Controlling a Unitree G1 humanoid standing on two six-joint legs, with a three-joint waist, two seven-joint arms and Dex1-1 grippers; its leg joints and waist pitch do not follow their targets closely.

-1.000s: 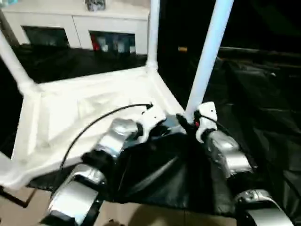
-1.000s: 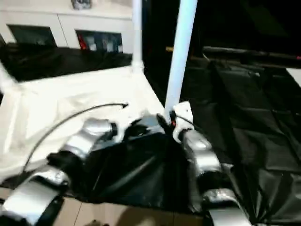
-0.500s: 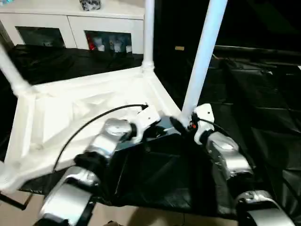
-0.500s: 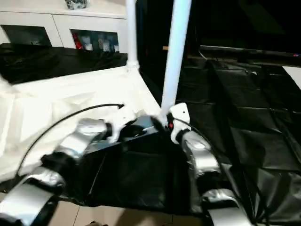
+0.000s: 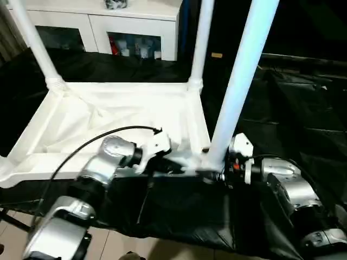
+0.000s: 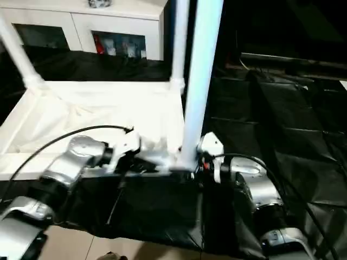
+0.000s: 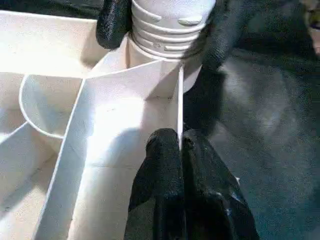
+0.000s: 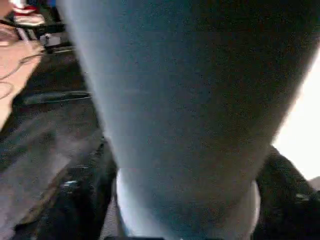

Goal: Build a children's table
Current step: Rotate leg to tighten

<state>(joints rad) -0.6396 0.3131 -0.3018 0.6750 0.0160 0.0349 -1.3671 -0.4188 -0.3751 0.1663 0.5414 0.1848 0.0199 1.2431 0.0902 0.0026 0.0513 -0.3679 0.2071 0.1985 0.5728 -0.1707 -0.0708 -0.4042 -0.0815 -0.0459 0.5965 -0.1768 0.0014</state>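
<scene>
A: What's hidden?
B: The near white tapered tubular leg (image 5: 238, 86) runs out the top of frame, and its base blocks the right gripper (image 7: 162, 25). From the left wrist cam, two black fingers (image 7: 114, 22) straddle the ribbed leg base, gripping it.
A: Left gripper (image 7: 181, 150)?
B: Pinched closed on a thin rib of the upturned white plastic ribbed tabletop (image 5: 108, 116), near corner.
A: Room?
B: Top lies on black sheeting (image 5: 303, 124), open to the right. White glass-door cabinet (image 5: 103, 27) behind.
</scene>
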